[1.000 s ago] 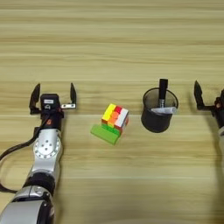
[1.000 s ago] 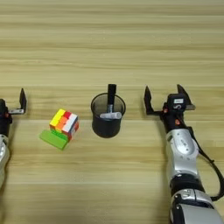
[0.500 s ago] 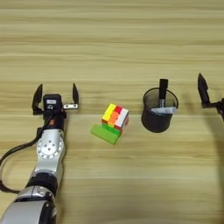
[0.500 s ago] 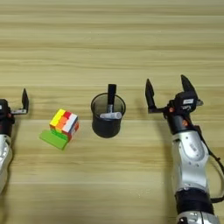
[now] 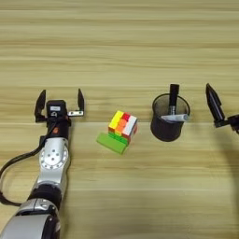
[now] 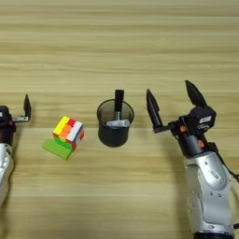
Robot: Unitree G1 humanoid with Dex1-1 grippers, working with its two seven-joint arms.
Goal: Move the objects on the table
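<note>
Silver arms, black cables, black-fingered hands.

Black mesh cup [image 5: 165, 123] upright, black marker [image 5: 173, 95] standing inside it.

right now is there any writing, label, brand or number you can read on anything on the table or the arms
None can be read.
Puzzle cube: plain coloured squares, no text.
Green block: blank.
Black mesh cup, with the black marker and white pen in it: no legible print.
Left claw and right claw: only tiny marks on the wrist housings, too small to read.
</note>
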